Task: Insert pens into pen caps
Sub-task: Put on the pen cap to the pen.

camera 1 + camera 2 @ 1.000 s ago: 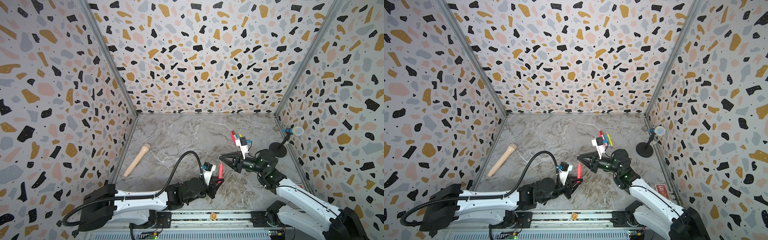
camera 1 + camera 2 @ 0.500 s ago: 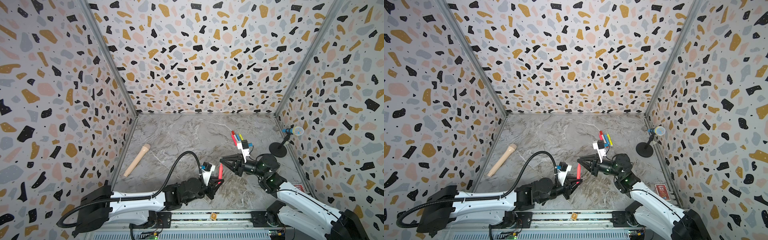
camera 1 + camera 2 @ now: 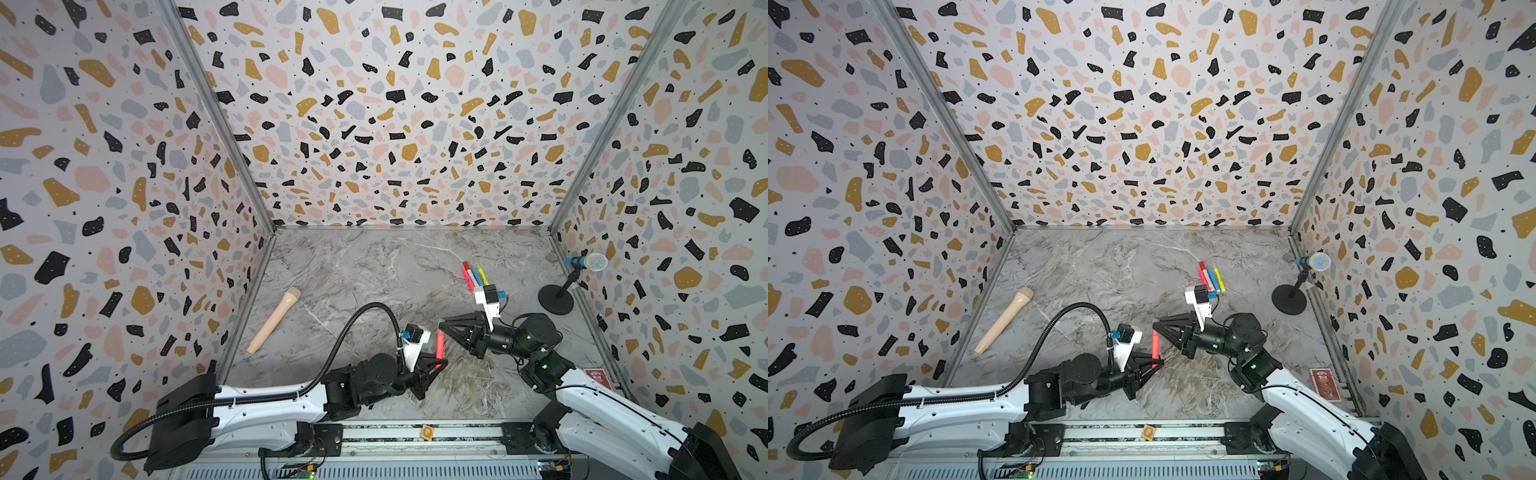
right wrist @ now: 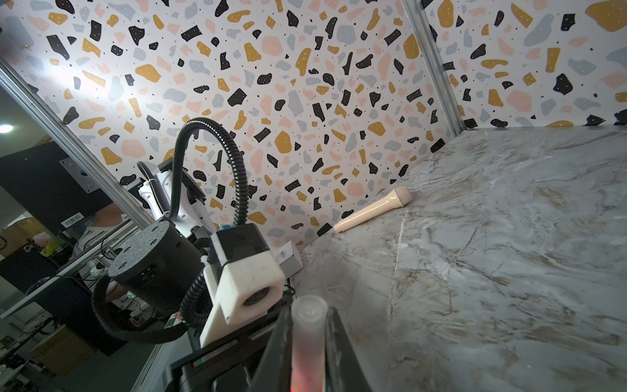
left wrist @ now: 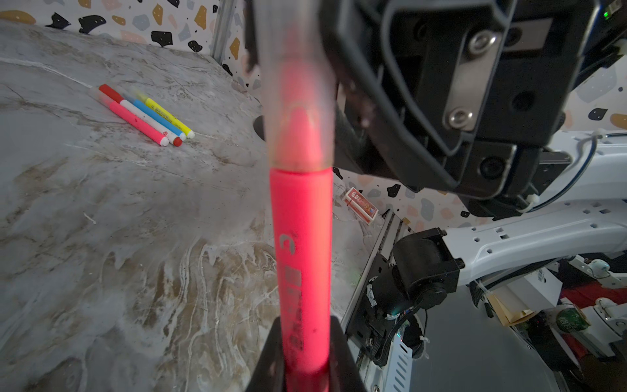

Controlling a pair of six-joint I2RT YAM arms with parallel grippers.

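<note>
My left gripper (image 5: 305, 356) is shut on the lower end of a neon pink pen (image 5: 300, 237), which stands upright above the table in both top views (image 3: 439, 345) (image 3: 1155, 345). A translucent pen cap (image 5: 298, 101) covers the pen's upper end, and the pink shows through its wall. My right gripper (image 4: 307, 339) is shut on that cap (image 4: 307, 325) and reaches in from the right (image 3: 443, 327). Several more pens (image 3: 473, 276) (image 5: 146, 115), pink, white with red ends, blue and yellow, lie side by side on the marble further back.
A beige microphone-shaped stick (image 3: 274, 320) lies by the left wall. A blue microphone on a black round stand (image 3: 557, 291) is at the right wall. A small red box (image 3: 1325, 384) lies near the right front. An orange tag (image 3: 427, 432) sits on the front rail.
My right gripper, with the cap, has come down slightly onto the pen's upper end, and its arm has sunk lower. The left gripper and the pink pen have hardly moved.
</note>
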